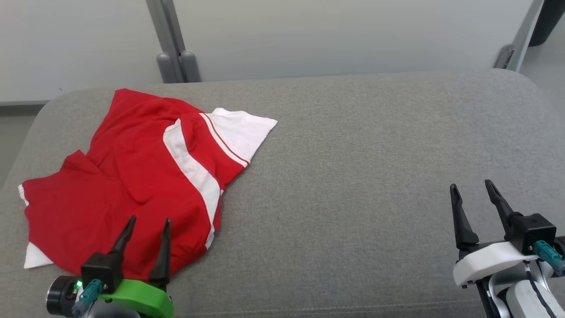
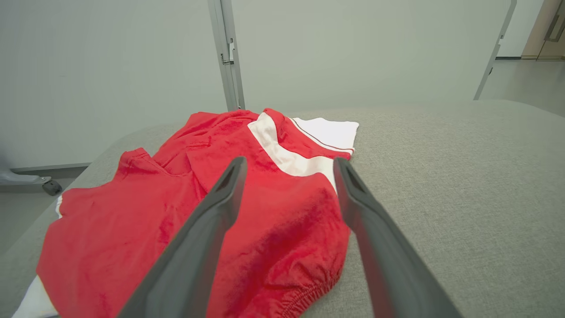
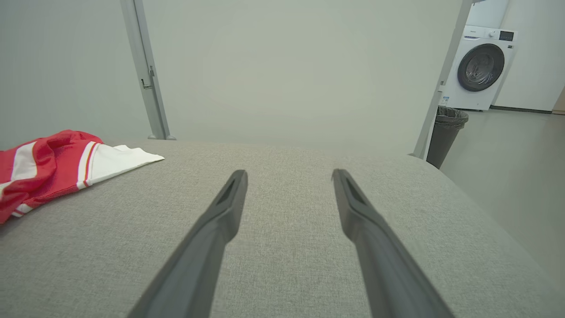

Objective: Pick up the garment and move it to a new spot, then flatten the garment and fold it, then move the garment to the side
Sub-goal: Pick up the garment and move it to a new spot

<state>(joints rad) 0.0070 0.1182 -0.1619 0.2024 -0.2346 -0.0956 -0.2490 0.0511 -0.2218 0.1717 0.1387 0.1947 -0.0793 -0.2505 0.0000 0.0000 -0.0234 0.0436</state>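
Note:
The garment [image 1: 132, 176] is red with white bands and lies crumpled on the left part of the grey cushion [image 1: 353, 176]. My left gripper [image 1: 149, 220] hovers open over its near edge, nothing between the fingers. Through the left wrist view the garment [image 2: 212, 203] spreads out below and beyond the left gripper [image 2: 289, 161]. My right gripper [image 1: 471, 185] stands open at the lower right, far from the cloth, over bare cushion. The right wrist view shows the right gripper [image 3: 289, 173] open above the cushion and the garment [image 3: 53, 163] at the far left.
A pale wall with a grey metal post [image 1: 170, 48] stands behind the cushion. The cushion's rounded edges drop off at left and right. In the right wrist view a washing machine [image 3: 479, 66] and a dark bin [image 3: 446, 132] stand on the floor beyond the right edge.

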